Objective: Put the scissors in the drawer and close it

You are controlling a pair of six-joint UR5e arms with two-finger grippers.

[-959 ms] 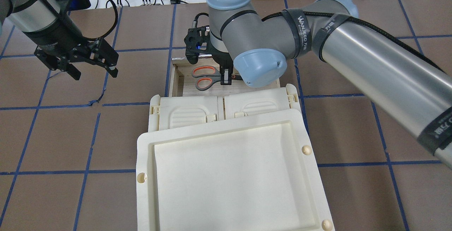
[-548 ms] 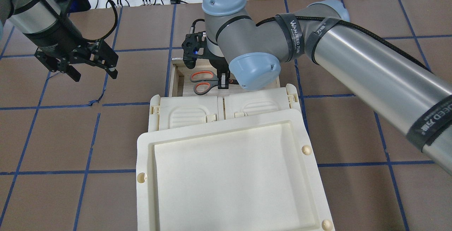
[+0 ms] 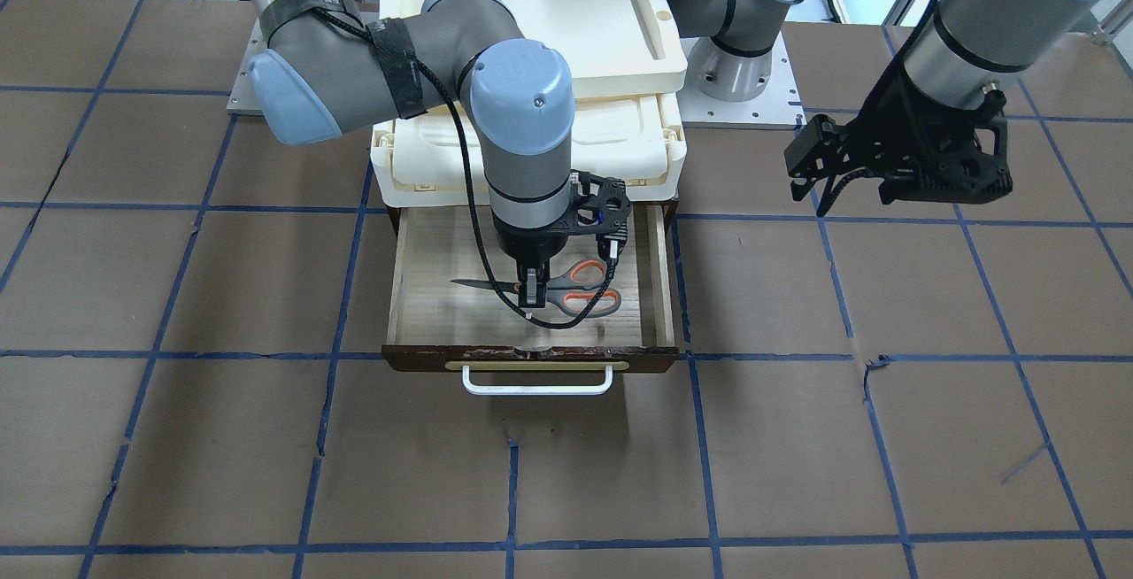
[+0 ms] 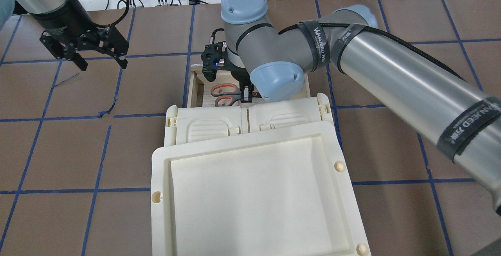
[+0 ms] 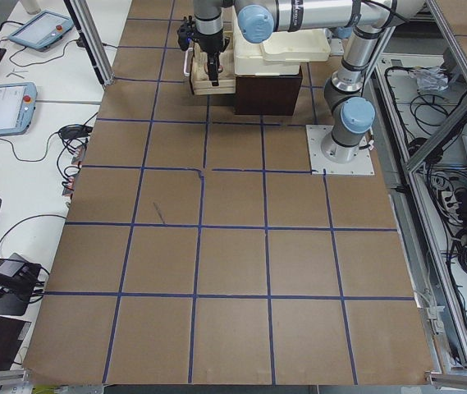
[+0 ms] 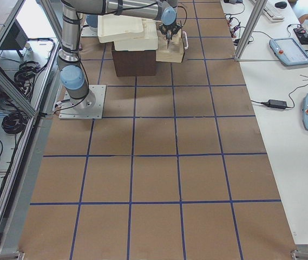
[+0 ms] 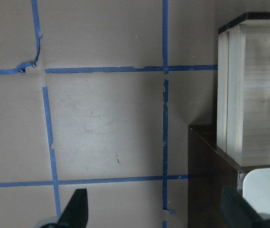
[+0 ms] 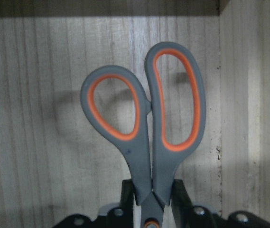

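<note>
Currently scissors [image 8: 144, 156], judged stiff and light, are clamped just behind the pivot by right fingers [image 8: 126, 192]; left fingers [image 7: 77, 209] are spread.

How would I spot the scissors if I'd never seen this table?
Find the wooden drawer pulled out from beneath the cream case. The scissors are inside it, pinched by black fingers. Nothing else there has grey handles lined with orange.
</note>
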